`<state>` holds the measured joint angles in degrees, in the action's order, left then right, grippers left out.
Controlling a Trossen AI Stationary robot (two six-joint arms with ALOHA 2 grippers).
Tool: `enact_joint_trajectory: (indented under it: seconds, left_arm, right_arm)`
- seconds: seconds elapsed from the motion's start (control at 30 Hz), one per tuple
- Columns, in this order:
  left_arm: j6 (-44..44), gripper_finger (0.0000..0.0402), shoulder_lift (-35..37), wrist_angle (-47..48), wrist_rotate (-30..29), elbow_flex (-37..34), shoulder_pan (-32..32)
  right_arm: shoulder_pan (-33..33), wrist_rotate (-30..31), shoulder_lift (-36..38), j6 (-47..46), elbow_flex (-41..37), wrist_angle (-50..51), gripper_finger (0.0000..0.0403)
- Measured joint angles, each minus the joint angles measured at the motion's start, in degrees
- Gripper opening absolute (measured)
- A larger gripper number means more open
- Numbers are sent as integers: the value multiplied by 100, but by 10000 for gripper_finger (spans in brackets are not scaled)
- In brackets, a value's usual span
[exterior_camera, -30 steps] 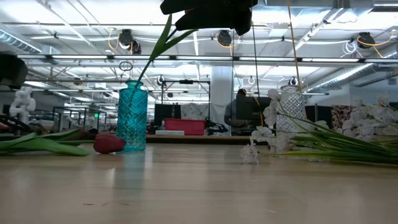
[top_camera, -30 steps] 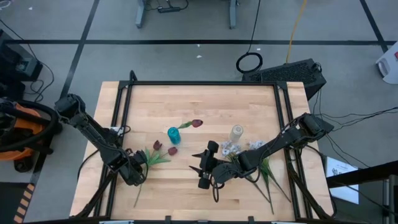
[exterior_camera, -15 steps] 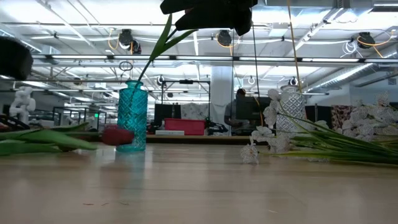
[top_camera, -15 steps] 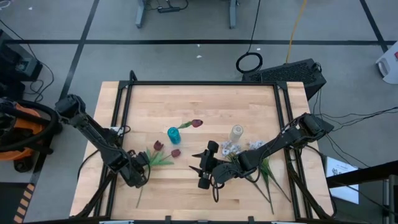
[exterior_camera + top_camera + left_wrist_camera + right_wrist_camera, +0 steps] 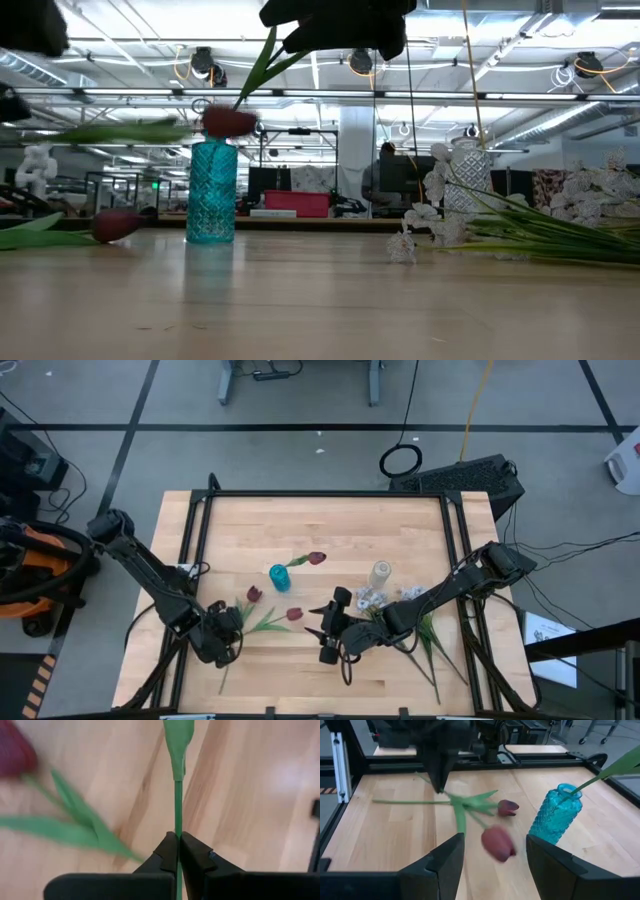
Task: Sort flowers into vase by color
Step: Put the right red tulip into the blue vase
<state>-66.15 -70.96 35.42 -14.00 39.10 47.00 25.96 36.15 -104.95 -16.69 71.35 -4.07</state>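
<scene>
The task is only partly done. 1 red flower point(image 5: 313, 558) is already standing in the blue vase point(image 5: 279, 577), and some white flowers point(image 5: 368, 598) are lying on the table in front of the clear vase point(image 5: 381, 573). A 2nd red flower point(image 5: 291, 615) is held by its green stem in the left gripper point(image 5: 224, 643), whose jaws are squeezed shut on the stem near the front left part of the table point(image 5: 330, 520). In the low view this flower's head point(image 5: 229, 122) is seen lifted up in the air beside the top of the blue vase. A 3rd red flower point(image 5: 253, 594) is seen lying flat on the table, just beside the blue vase. More white flowers with long green stems point(image 5: 432, 643) are spread on the right side of the table and are not sorted yet. The right gripper point(image 5: 325, 632) is kept well above the middle front of the table, with its jaws open and nothing between them. It is judged that the lifted flower must next be put in the blue vase.
</scene>
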Motion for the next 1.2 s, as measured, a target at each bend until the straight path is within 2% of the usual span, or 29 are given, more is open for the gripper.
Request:
enact_joint_trajectory:
  seconds: [0.37, 0.53, 0.7, 0.93, 1.1, 1.2]
  left_arm:
    - [1286, 13, 520, -148, -1581, 445, 0]
    - [2328, 13, 777, -881, -2365, 454, -11]
    - [3729, 13, 917, -2074, -2825, 454, -105]
    - [5636, 13, 942, -3857, -2889, 458, -283]
    - [6433, 13, 919, -4607, -2765, 458, -424]
    - [6761, 13, 876, -5052, -2422, 458, -564]
  right_arm:
    - [210, -328, 0, 16, 0, 220, 203]
    - [269, -307, -2, -71, 0, 101, 203]
    - [267, -374, -409, 180, 4, -1334, 203]
    - [205, -631, -1130, 545, 4, -3417, 203]
    - [95, -613, -1404, 881, 4, -4531, 208]
    - [1, -637, -1508, 1130, 4, -4972, 220]
